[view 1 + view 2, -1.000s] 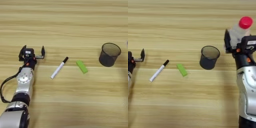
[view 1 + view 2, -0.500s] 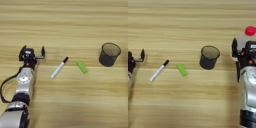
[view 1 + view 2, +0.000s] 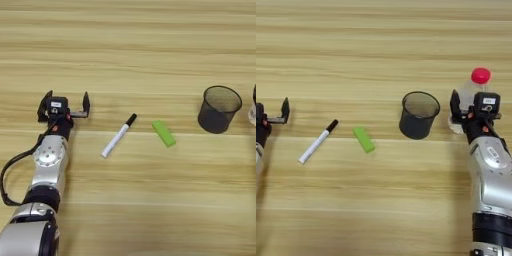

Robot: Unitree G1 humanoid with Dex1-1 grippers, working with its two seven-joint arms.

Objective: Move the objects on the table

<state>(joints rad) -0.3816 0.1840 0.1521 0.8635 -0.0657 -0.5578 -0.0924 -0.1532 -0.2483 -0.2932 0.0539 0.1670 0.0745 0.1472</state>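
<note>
Bottle: a clear plastic bottle (image 3: 472,95) with a red cap is held upright above the right of the table (image 3: 381,45), just right of the cup.
Bottle handling: looks light and a bit slick, probably gives under a squeeze; I'd take it round the middle of the body, below the cap.
Right gripper: the right gripper (image 3: 474,107) is at the bottle, jaws either side of its body; they are gripping it and lowering it.
Cup: a black mesh cup (image 3: 419,114), upright, mouth open; light and stiff, best taken by the rim or wall.
Block: a small green block (image 3: 164,133) lies flat between cup and marker, apart from both; rigid, easy to pinch across its narrow sides.
Marker: a white marker (image 3: 118,135) with a black cap lies slanted, cap toward the block; likely to roll, so grip mid-barrel.
Left gripper: the left gripper (image 3: 66,106) sits at the left, jaws spread wide and holding nothing, near the marker but clear of it.
</note>
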